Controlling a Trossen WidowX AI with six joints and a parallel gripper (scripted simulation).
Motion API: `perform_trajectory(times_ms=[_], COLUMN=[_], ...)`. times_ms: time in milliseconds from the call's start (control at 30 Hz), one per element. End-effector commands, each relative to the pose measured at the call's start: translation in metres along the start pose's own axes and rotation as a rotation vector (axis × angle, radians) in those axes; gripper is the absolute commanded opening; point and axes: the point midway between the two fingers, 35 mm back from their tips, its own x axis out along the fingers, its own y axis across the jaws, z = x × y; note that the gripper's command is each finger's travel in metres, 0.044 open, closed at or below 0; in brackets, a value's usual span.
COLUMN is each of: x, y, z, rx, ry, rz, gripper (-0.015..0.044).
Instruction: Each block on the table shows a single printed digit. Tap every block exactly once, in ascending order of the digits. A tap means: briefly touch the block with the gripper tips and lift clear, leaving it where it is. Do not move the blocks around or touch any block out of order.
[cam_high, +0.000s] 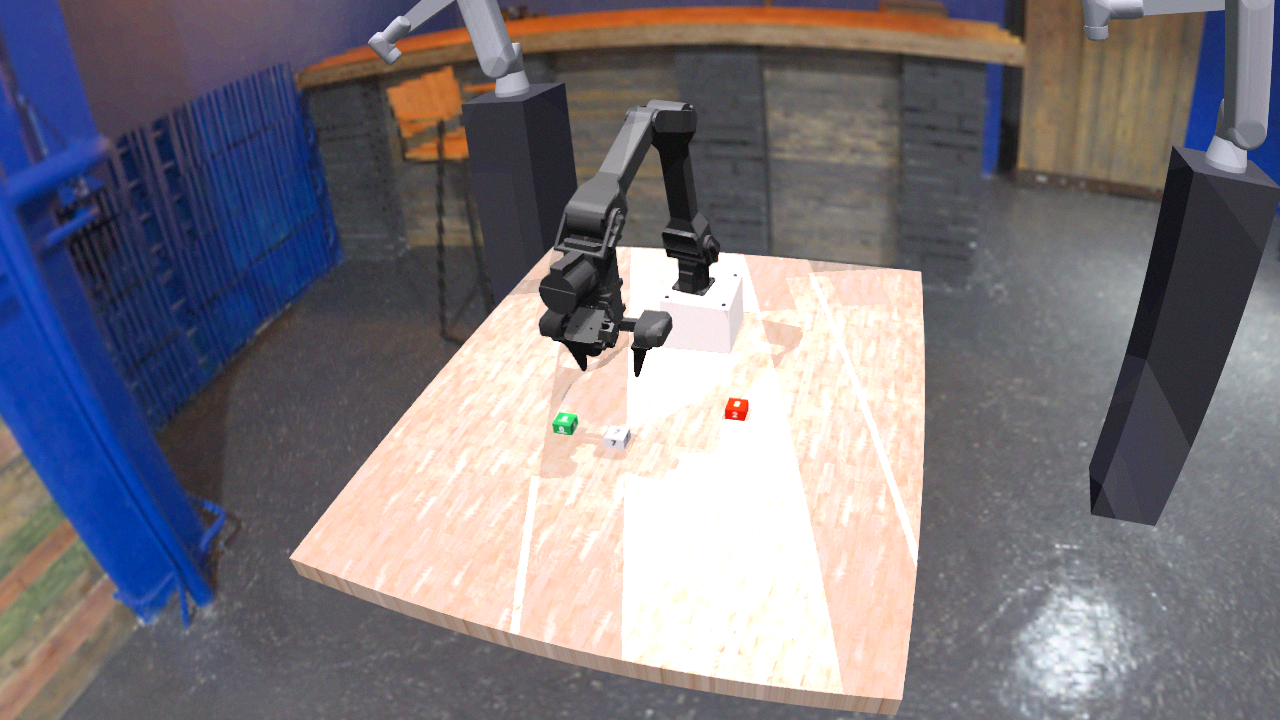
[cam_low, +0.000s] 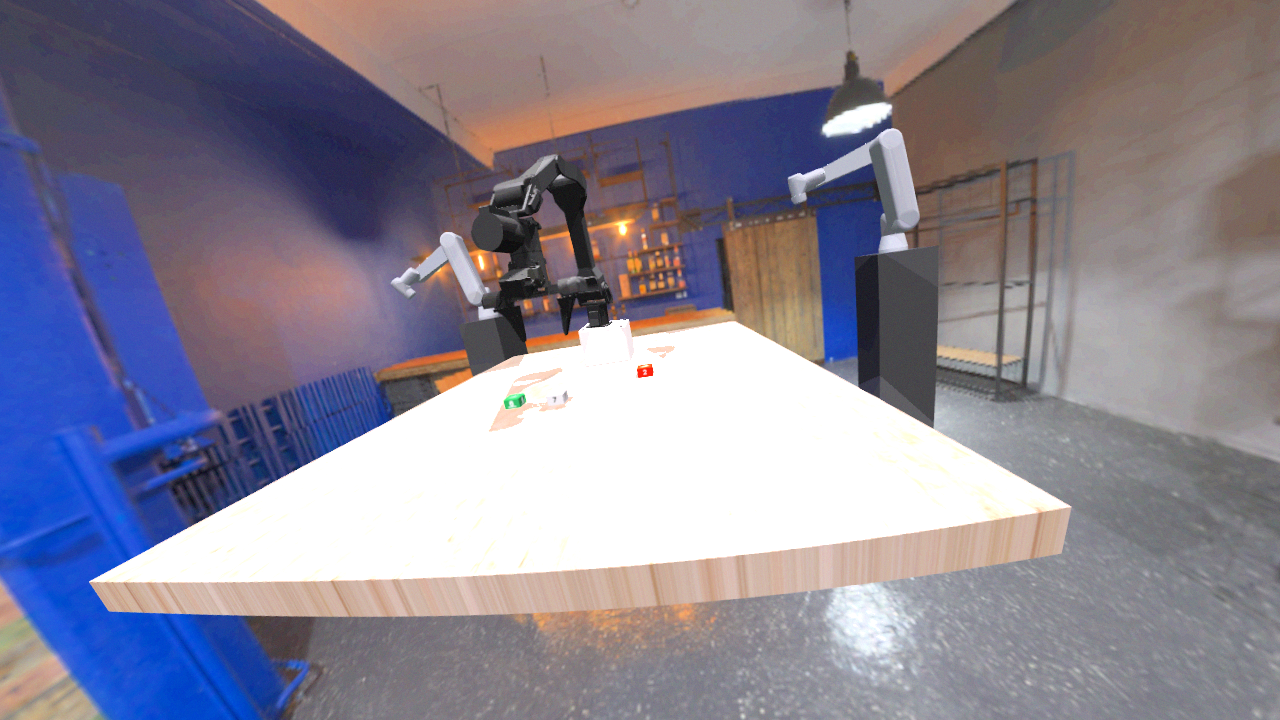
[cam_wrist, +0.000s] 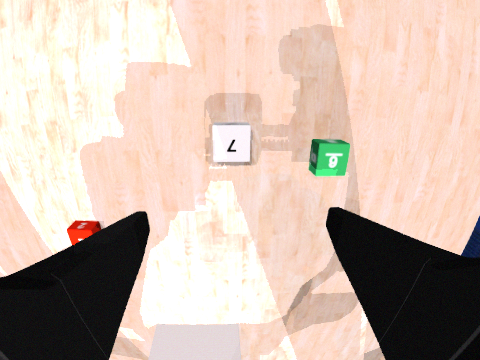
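My gripper is open and empty, raised above the table. The white block shows a black 7 and lies centred between the finger lines in the wrist view, beyond the tips. The green block shows an underlined white digit, 6 or 9; I cannot tell which. It lies to the right of the white block in the wrist view. The red block shows a 2 and is partly hidden by the left finger in the wrist view.
The wooden table carries the white arm base behind the blocks. The arm's shadow falls around the white and green blocks. Two pale arms on dark pedestals stand beyond the table.
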Motion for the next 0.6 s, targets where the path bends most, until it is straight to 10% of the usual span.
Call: perform_trajectory(times_ms=[0, 567], x=[0.000, 0.012], y=[0.023, 0.172], z=[-0.005, -0.089], rx=[-0.003, -0.002], ry=[0.003, 0.008], rz=[0.004, 0.018], gripper=[0.0400, 0.0348])
